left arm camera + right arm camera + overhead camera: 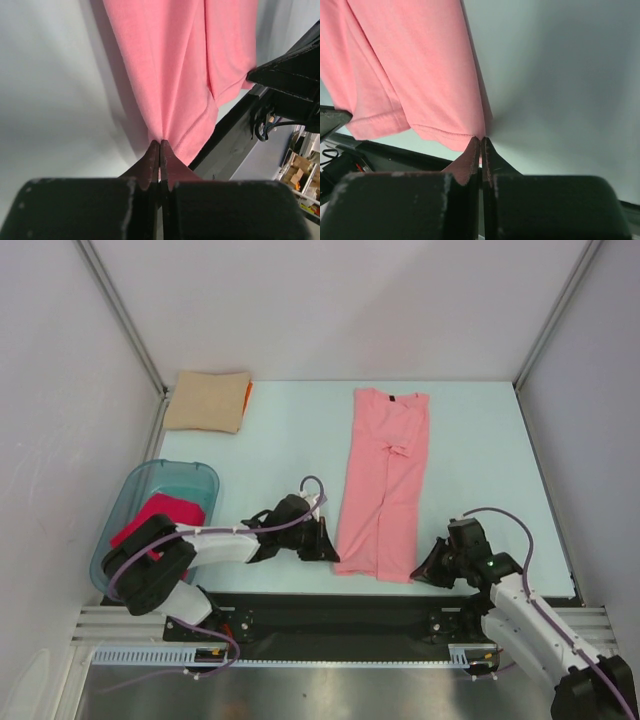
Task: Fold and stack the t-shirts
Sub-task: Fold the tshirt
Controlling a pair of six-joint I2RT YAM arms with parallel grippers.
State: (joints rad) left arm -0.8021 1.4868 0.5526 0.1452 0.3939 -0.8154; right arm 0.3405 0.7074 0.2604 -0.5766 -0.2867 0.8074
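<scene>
Top external view showed a salmon-pink soft fabric t-shirt (383,480) lying folded into a long narrow strip on the pale blue-grey table (490,450), with its collar at the far end and its hem near the arms. The left gripper (328,548) sat at the hem's left corner and the right gripper (420,572) at its right corner. Left wrist view had the jaws pressed fully together, the hem corner gathered and pinched between the tips. Right wrist view showed the same tight pinch on the opposite hem corner. A folded tan t-shirt (207,400) lay in the far left corner, an orange t-shirt (248,395) showing at its right edge. A crimson-pink t-shirt (160,515) sat in a translucent teal plastic tub (205,475).
</scene>
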